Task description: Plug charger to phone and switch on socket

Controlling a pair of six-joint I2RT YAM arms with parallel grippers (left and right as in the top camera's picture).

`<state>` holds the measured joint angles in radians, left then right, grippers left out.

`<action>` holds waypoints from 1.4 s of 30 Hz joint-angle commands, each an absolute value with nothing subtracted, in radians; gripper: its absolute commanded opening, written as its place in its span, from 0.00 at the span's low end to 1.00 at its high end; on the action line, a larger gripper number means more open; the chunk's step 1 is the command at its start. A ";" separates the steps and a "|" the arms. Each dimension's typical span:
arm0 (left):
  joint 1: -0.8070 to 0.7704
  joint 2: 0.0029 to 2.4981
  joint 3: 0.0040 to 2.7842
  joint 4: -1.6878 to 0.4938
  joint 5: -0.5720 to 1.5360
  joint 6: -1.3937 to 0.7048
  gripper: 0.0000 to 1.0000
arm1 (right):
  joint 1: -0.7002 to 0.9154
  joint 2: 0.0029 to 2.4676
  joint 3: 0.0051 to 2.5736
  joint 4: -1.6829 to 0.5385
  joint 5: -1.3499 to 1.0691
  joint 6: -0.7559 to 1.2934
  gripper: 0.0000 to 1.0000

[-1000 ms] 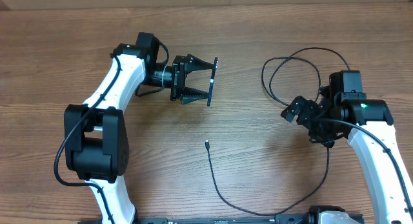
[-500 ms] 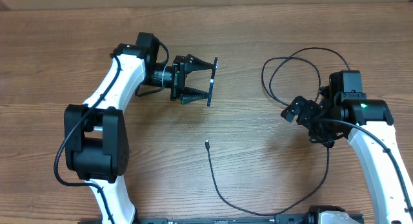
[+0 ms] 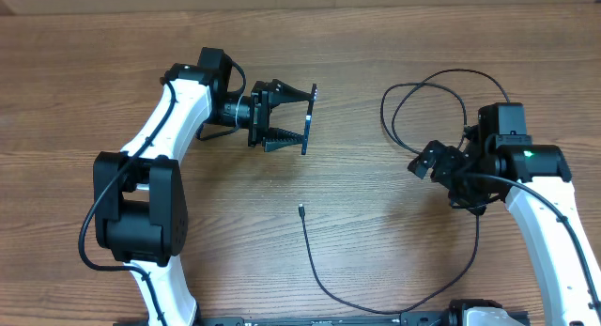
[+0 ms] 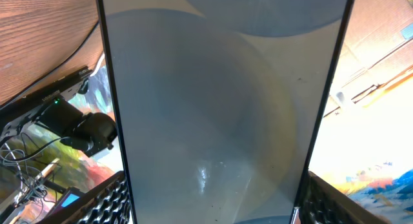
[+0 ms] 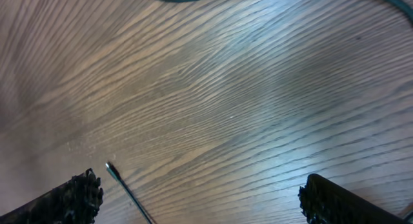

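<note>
My left gripper (image 3: 304, 119) is shut on the phone (image 3: 313, 99), holding it on edge above the table at the back left, so from overhead it shows as a thin dark line. In the left wrist view the phone's pale grey-blue face (image 4: 219, 108) fills the frame between my ribbed fingers (image 4: 110, 201). The charger's metal-tipped connector (image 3: 300, 210) lies free on the table in the middle. Its thin black cable (image 3: 331, 293) curves to the front and loops up at the back right (image 3: 427, 86). My right gripper (image 3: 434, 164) hovers open to the right of the connector (image 5: 110, 167), with nothing between its fingers. The socket is out of view.
The wooden table (image 3: 376, 213) lies bare between the connector and my right gripper. The cable loop runs close behind and under my right arm (image 3: 526, 166). My left arm (image 3: 141, 185) reaches along the left side.
</note>
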<state>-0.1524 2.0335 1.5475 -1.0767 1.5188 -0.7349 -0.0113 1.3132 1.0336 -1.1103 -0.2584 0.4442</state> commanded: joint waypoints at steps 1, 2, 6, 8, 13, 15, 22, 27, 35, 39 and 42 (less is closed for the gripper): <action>-0.149 2.034 1.574 -1.077 1.580 -0.749 0.70 | 0.034 1.310 1.051 -1.105 -0.264 0.419 1.00; -0.149 2.034 1.574 -1.077 1.580 -0.749 0.70 | 0.049 1.309 1.052 -1.104 -0.263 0.390 1.00; -0.149 2.034 1.574 -1.077 1.580 -0.749 0.70 | 0.093 1.309 1.052 -1.102 -0.263 0.343 1.00; -0.149 2.034 1.574 -1.077 1.580 -0.751 0.70 | 0.104 1.309 1.056 -1.102 -0.263 0.343 1.00; -0.149 2.034 1.574 -1.077 1.580 -0.769 0.70 | 0.108 1.308 1.079 -1.114 -0.263 0.343 1.00; -0.149 2.034 1.574 -1.077 1.579 -0.776 0.70 | 0.108 1.304 1.090 -1.117 -0.252 0.344 1.00; -0.149 2.034 1.574 -1.077 1.570 -0.798 0.70 | 0.109 1.278 1.114 -1.158 -0.165 0.370 1.00; -0.149 2.034 1.574 -1.076 1.523 -0.843 0.70 | 0.131 1.250 1.114 -1.153 -0.162 0.370 0.98; -0.149 2.034 1.574 -1.076 1.507 -0.862 0.70 | 0.187 1.193 1.116 -1.136 -0.087 0.416 0.98; -0.149 2.034 1.574 -1.073 1.507 -0.862 0.70 | 0.241 1.191 1.135 -1.135 -0.089 0.426 0.98; -0.149 2.034 1.574 -1.072 1.507 -0.863 0.70 | 0.293 1.191 1.170 -1.135 -0.086 0.450 0.98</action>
